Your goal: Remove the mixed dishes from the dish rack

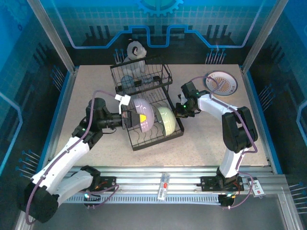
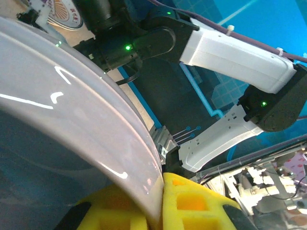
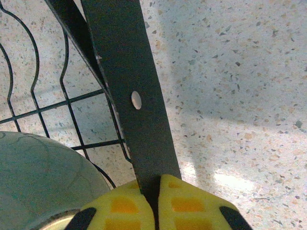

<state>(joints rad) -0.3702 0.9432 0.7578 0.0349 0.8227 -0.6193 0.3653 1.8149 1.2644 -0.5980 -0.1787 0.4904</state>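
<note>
The black wire dish rack (image 1: 149,140) stands mid-table with a raised basket tier (image 1: 141,74) at its far end. A lavender bowl (image 1: 144,117) is held on edge above the lower tray, and my left gripper (image 1: 128,118) is shut on its rim; the rim (image 2: 144,158) runs between the yellow pads (image 2: 192,201). A pale green bowl (image 1: 166,120) stands on edge beside it and shows at lower left as bowl (image 3: 43,177). My right gripper (image 1: 181,108) is shut on the rack's black side bar (image 3: 129,91). A white plate with an orange-patterned rim (image 1: 221,84) lies at far right.
A grey-and-white dog figurine (image 1: 135,51) sits behind the raised tier, which holds a clear tumbler-like item (image 1: 128,82). Speckled tabletop (image 3: 240,96) lies bare right of the rack. Blue enclosure walls (image 1: 57,43) ring the table.
</note>
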